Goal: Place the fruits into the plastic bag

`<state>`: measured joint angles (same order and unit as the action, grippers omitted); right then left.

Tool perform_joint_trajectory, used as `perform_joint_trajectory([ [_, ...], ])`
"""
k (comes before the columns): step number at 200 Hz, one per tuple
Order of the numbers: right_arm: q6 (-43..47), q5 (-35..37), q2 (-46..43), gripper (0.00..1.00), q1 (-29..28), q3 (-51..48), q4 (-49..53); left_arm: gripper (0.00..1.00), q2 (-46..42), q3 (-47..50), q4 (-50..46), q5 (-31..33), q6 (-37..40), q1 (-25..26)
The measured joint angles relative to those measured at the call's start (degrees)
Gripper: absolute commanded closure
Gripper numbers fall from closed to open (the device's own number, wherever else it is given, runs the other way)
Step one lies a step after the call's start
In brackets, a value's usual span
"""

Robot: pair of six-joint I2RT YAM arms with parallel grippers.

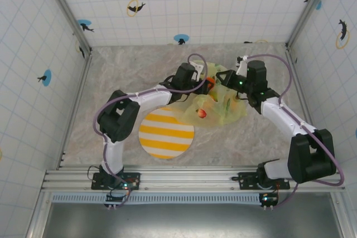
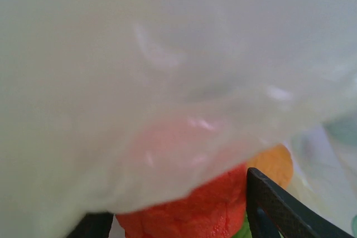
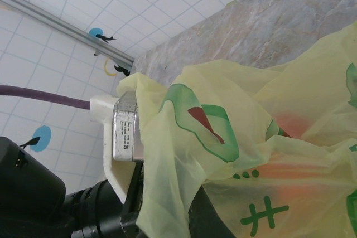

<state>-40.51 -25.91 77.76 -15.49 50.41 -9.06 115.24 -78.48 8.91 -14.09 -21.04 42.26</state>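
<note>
The yellow-green plastic bag (image 1: 230, 110) lies at mid-table. A red fruit (image 1: 202, 113) shows through its film. My left gripper (image 1: 207, 85) reaches into the bag's mouth from the left. In the left wrist view the bag film (image 2: 139, 82) hangs over the lens. Under it a red fruit (image 2: 189, 213) sits between the fingers of the left gripper (image 2: 175, 210), which stands open, with a thin gap at the left finger. Behind it lie an orange fruit (image 2: 274, 163) and a bit of a green one. My right gripper (image 1: 225, 76) (image 3: 184, 220) is shut on the bag's edge (image 3: 167, 154) and holds it up.
A round yellow-and-white striped plate (image 1: 165, 132) lies near the front, left of the bag. The left arm's wrist camera block (image 3: 125, 129) sits close beside the pinched bag edge. Tiled walls enclose the marble table (image 1: 128, 71) on three sides.
</note>
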Motion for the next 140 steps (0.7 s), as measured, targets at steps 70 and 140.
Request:
perform_joint_trajectory([
  [70, -0.7, 0.0, 0.0, 0.94, 1.4, 0.0, -0.5, 0.25, -0.8, 0.3, 1.1, 0.7, -0.2, 0.0],
  [140, 0.0, -0.1, 0.0, 0.94, 2.1, -0.9, -0.5, 0.22, -10.6, 5.9, 1.0, 2.2, 0.2, 0.0],
])
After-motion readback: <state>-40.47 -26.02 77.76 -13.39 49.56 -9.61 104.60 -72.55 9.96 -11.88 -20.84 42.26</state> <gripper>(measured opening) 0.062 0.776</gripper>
